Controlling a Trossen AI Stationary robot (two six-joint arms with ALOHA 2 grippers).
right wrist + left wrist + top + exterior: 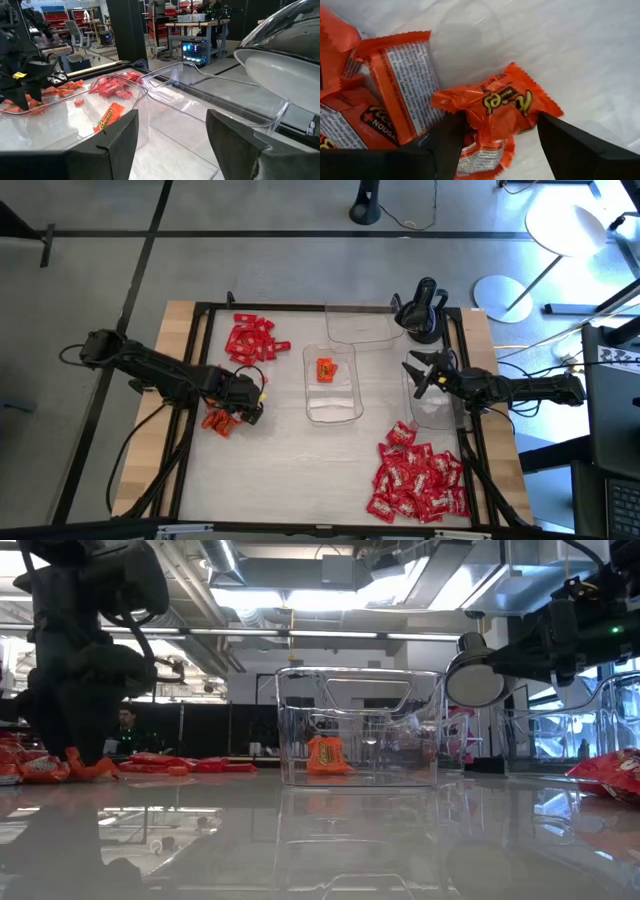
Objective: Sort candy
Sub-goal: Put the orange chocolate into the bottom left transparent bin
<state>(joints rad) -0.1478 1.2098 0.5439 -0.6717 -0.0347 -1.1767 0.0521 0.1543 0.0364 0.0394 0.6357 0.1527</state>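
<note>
From above, the left hand [243, 402] sits low over a small orange candy pile [222, 418] at the glossy white table's [290, 470] left side. Its wrist camera shows the fingers spread either side of an orange wrapper [502, 102] printed "Reese's", with a "Nougat" wrapper [385, 120] beside it. The right hand [422, 372], fingers spread and empty, hovers above a clear tray [432, 405]. One orange candy [325, 369] lies in the middle tray [332, 412]. The low view reveals a workshop room behind.

Both arms are being seen as dark, jointed links with black cabling; a small yellow tag is being shown beside the left gripper [240, 412].
</note>
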